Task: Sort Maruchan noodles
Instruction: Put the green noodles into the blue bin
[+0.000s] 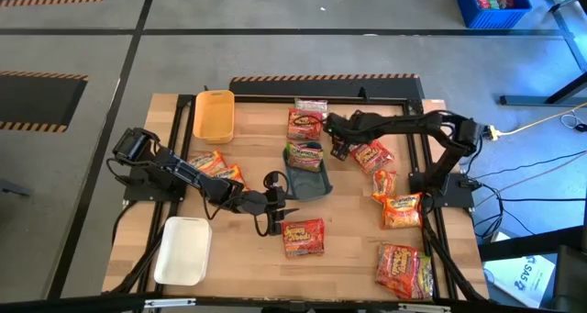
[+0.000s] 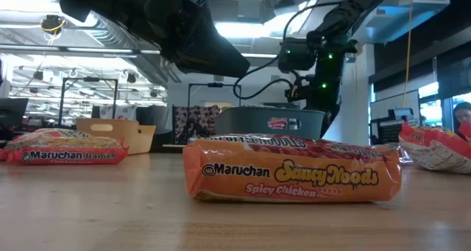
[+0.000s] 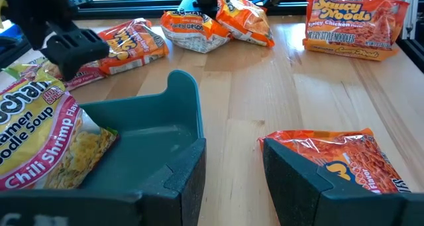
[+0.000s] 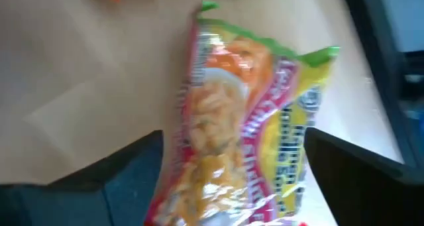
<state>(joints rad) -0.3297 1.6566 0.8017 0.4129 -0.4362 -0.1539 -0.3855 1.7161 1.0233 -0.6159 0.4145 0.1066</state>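
both pincers are seen spread. left gripper [image 1: 278,206] is held raised, its fingers parted, beside the blue-grey tray [image 1: 309,180]; an orange noodle packet [image 1: 304,237] lies just in front, probably the next pick. right gripper [image 1: 336,137] hovers with a green-edged packet [image 4: 248,126] between its open fingers, ungripped.

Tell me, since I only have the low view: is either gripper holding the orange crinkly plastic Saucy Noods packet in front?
Observer: No. The left gripper hangs open beside the orange Saucy Noods packet, with nothing between its fingers.
Operator: What is inside the blue-grey plastic tray behind it?
Observer: A green-edged Chili Shrimp packet lies in the blue-grey tray.
Operator: Where is the other arm?
Observer: The right gripper is just to the right of that tray's far end.
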